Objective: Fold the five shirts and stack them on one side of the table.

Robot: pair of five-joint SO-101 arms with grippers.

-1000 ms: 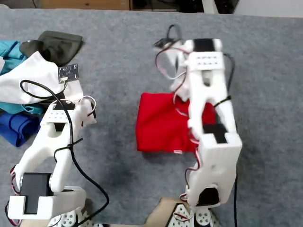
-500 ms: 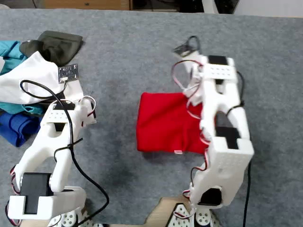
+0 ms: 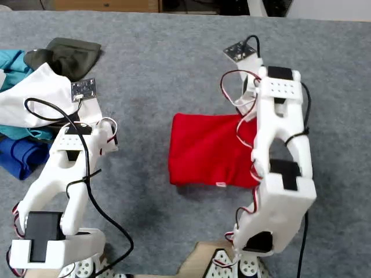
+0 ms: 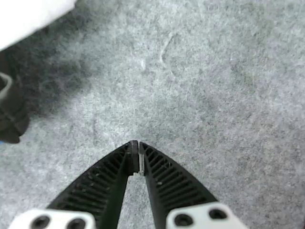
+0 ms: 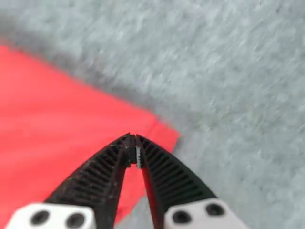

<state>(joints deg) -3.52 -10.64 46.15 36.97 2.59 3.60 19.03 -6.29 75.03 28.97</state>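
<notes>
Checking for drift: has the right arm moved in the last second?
Yes. The right arm has swung across the red shirt toward its right edge.

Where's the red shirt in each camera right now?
High view: red shirt mid-table, partly under the right arm.
Right wrist view: its corner beside the right gripper.
Left wrist view: grey table cover, white shirt edge.
Shared landmark: the grey table cover.
</notes>
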